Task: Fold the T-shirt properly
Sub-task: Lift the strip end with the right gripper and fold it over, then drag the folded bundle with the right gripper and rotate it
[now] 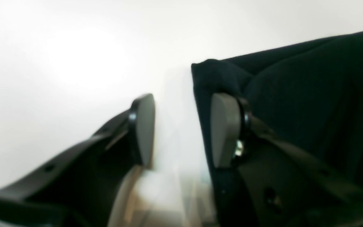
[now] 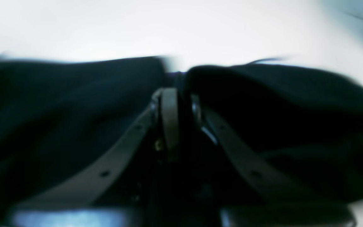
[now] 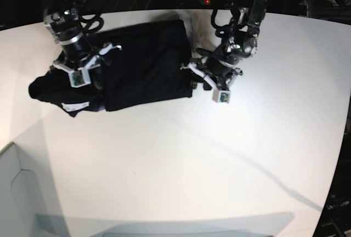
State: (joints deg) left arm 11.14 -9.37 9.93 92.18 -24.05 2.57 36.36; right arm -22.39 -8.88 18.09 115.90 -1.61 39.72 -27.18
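One black T-shirt [image 3: 142, 61] (part-folded) on white table [image 3: 181, 154], dark bkgd.

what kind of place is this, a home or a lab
Most likely a robotics lab: two arms stand at a bare white table with a black T-shirt on it, and dark cables and equipment crowd the far edge.

The T-shirt [image 3: 142, 64] is plain black — a small white tag [image 3: 75, 106] at its seven o'clock edge; the tabletop [image 3: 181, 154] is white — claw pads [image 1: 224, 132] grey.

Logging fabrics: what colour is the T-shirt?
Black T-shirt; the base view shows it best.
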